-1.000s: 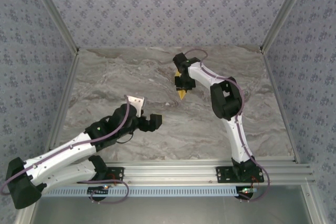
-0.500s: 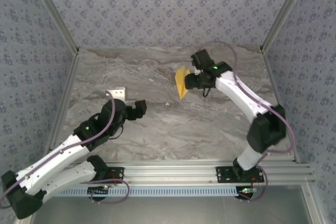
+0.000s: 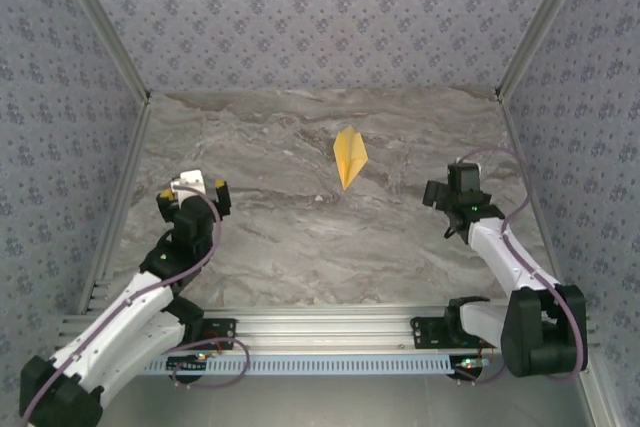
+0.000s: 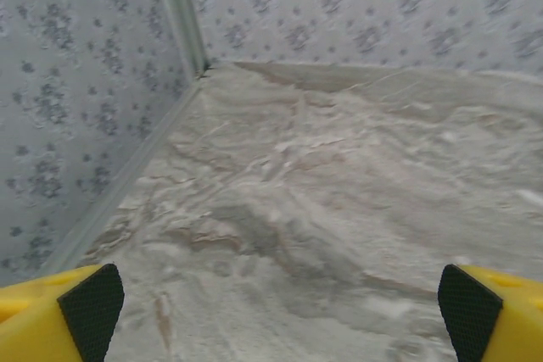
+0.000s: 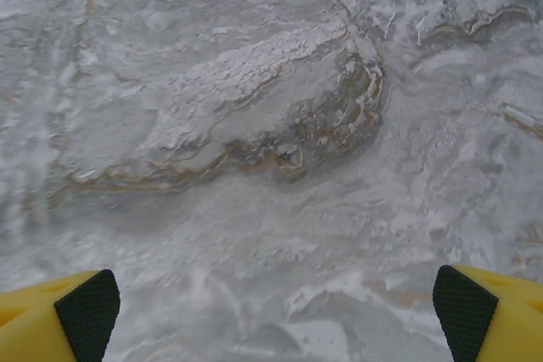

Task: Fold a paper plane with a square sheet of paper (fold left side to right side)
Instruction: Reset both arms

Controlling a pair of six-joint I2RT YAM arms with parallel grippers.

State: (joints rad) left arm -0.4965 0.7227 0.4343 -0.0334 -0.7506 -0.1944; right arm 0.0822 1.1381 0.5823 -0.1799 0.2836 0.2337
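1. We see the paper plane lying flat on the desk.
2. Well left of the plane, our left arm sits bent low, left fingers spread wide.
3. Well right of it, our right arm is folded, right fingers apart.

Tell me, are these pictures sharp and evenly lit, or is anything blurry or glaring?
Top external view: soft, even light, no glare; the paper plane looks crisp. Left wrist view: the table looks slightly hazy, the jaws soft-edged in the bottom corners. Right wrist view: marble veining sharp mid-frame, softer toward the bottom edge.
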